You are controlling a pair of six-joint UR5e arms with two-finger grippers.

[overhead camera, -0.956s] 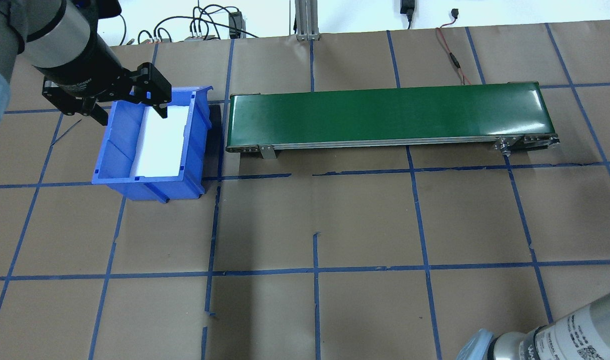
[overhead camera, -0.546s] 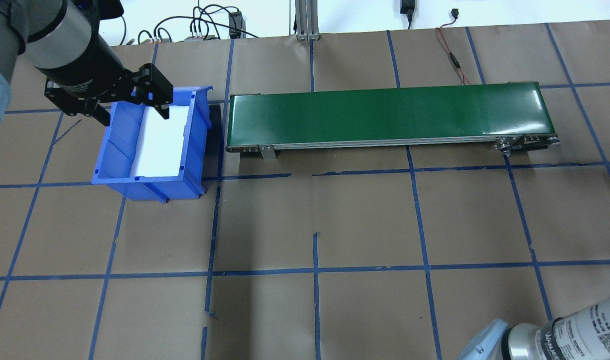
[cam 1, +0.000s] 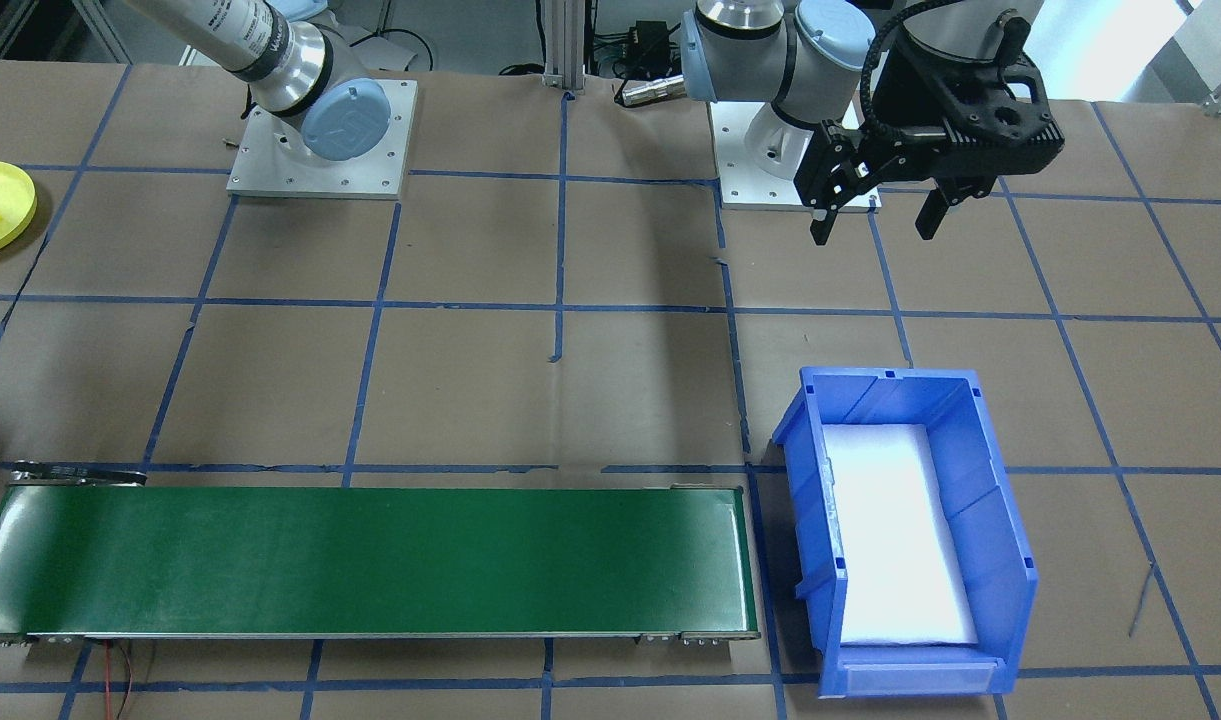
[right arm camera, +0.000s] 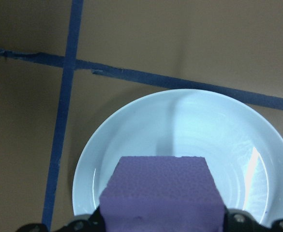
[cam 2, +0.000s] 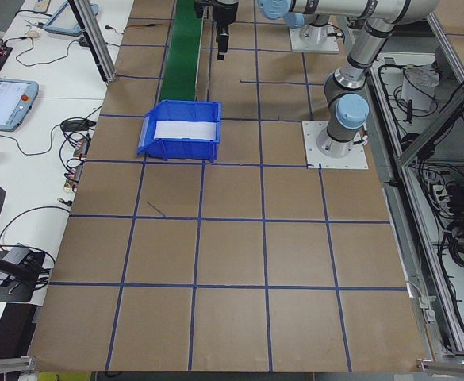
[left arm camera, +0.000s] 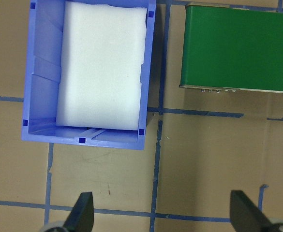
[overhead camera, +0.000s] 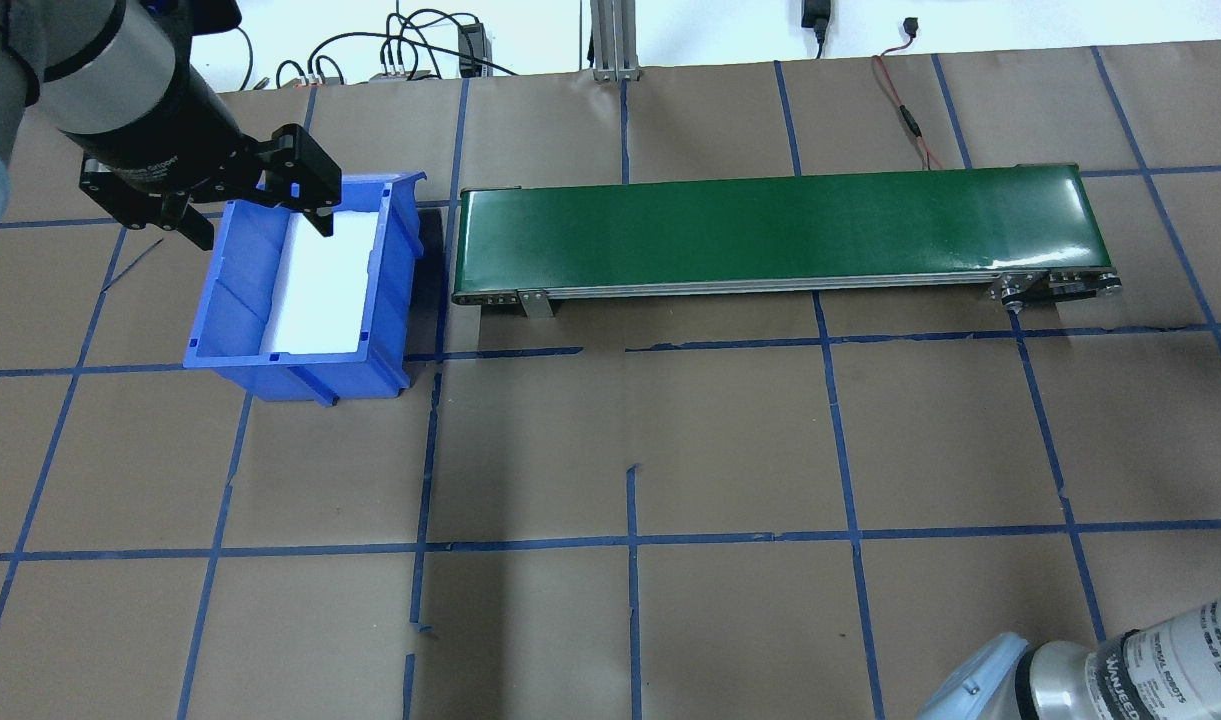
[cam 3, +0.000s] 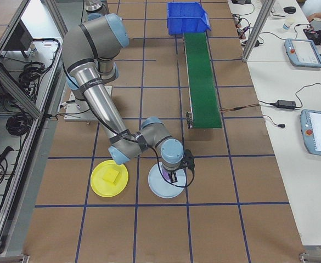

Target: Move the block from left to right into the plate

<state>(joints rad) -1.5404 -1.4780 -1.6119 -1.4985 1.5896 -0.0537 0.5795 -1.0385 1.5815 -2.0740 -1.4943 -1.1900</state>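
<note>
1. Purple block [right arm camera: 160,193]: you find it clamped in the right pincer [cam 3: 174,176], over the pale blue plate [right arm camera: 189,125]. Whether it touches the plate cannot be told.
2. Heading of the block: in the right wrist view its textured face is turned to the camera, with the far edge level across the frame. The near part is cut off, so you cannot settle its long axis.
3. Yellow plate [cam 3: 101,186]: it lies on the tabletop [overhead camera: 730,440] just beside the pale blue plate and carries a yellow block [cam 3: 112,175].
4. Left pincer [cam 1: 875,222]: it is spread wide and holds nothing. It hangs above the tabletop near the blue bin [overhead camera: 225,300], on the robot's side of it.
5. Blue bin: it has a white foam liner [left arm camera: 102,67] and stands at one end of the green conveyor belt [overhead camera: 770,225].
6. Views compared: only the exterior right view shows you both plates together. The overhead view shows neither plate nor the right pincer, and the front-facing view catches only the yellow plate at its edge. The left wrist view looks straight down into the bin.
</note>
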